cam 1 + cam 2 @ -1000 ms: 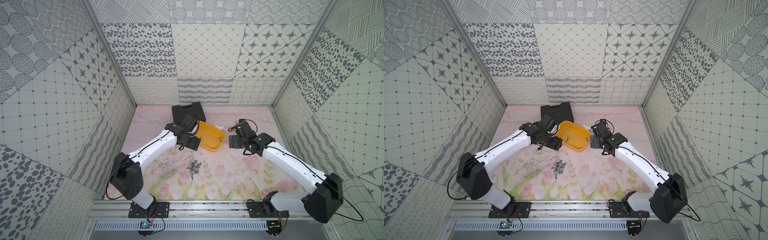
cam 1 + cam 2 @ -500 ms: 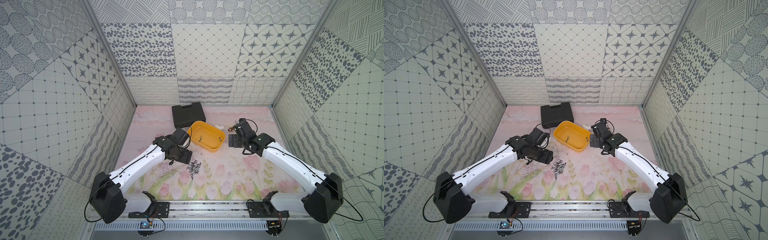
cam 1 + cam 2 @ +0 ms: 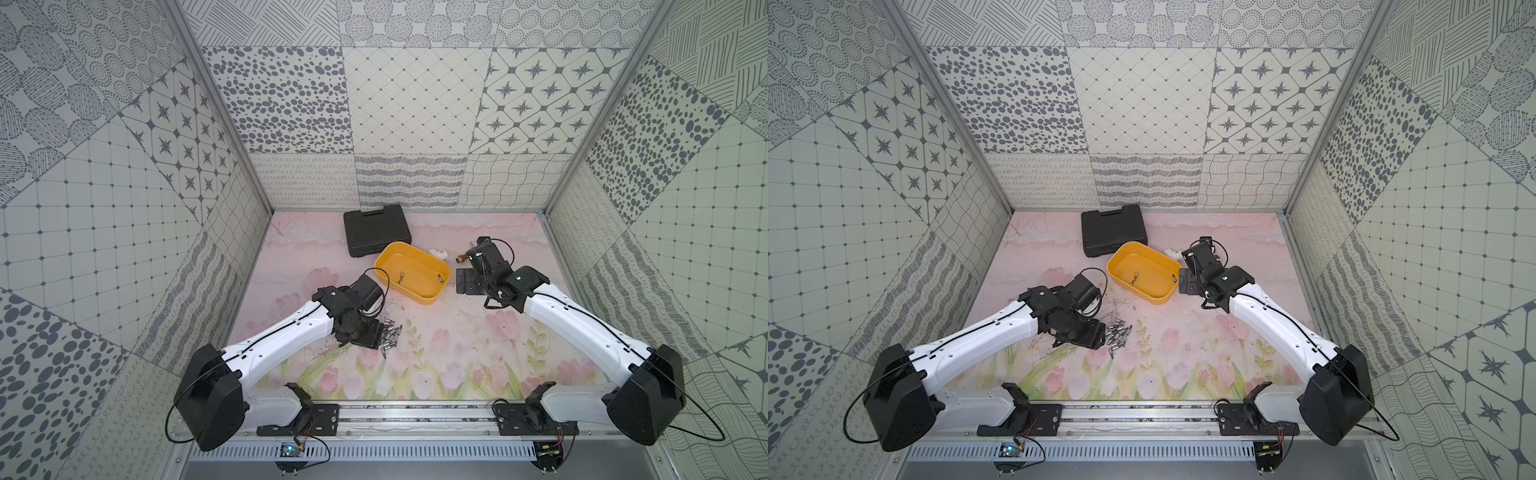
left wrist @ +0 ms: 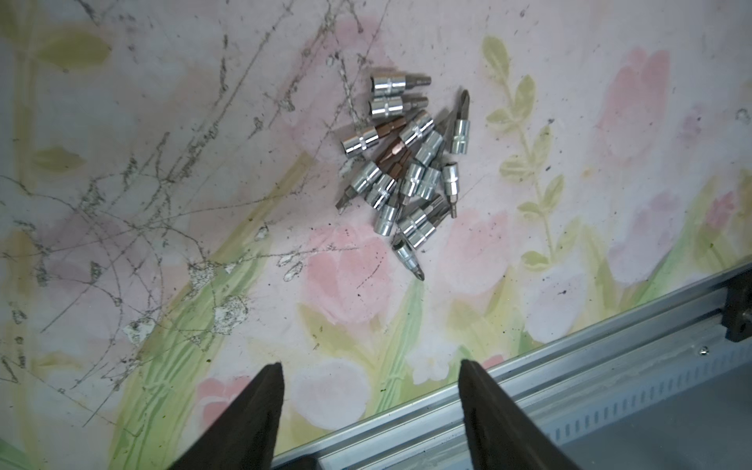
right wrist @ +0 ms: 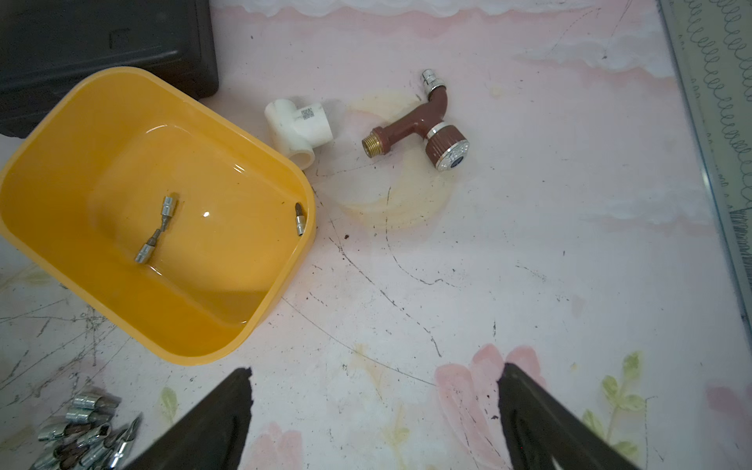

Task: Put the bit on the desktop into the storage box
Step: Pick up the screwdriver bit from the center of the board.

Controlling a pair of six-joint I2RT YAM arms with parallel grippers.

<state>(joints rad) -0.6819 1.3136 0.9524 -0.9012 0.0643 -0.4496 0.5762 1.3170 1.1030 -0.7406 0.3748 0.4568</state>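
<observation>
Risk: left pincer [image 4: 370, 364], spread and empty by the bit pile [image 4: 407, 171] near the storage box [image 3: 424, 296], could nip two overlapping bits or scatter them; right pincer [image 5: 376, 368] spread, empty too.

Since 1 second ago the left arm [image 3: 282, 332] has drawn back from the left rim of the storage box [image 3: 419, 296] toward the near side, and its elbow has dropped to the near left. The left hand [image 4: 370, 364] now hangs over the worktop [image 3: 457, 353] just left of the pile of bits [image 3: 390, 336], fingers apart and empty. The storage box and the black tool case [image 3: 376, 228] behind it now lie uncovered.
</observation>
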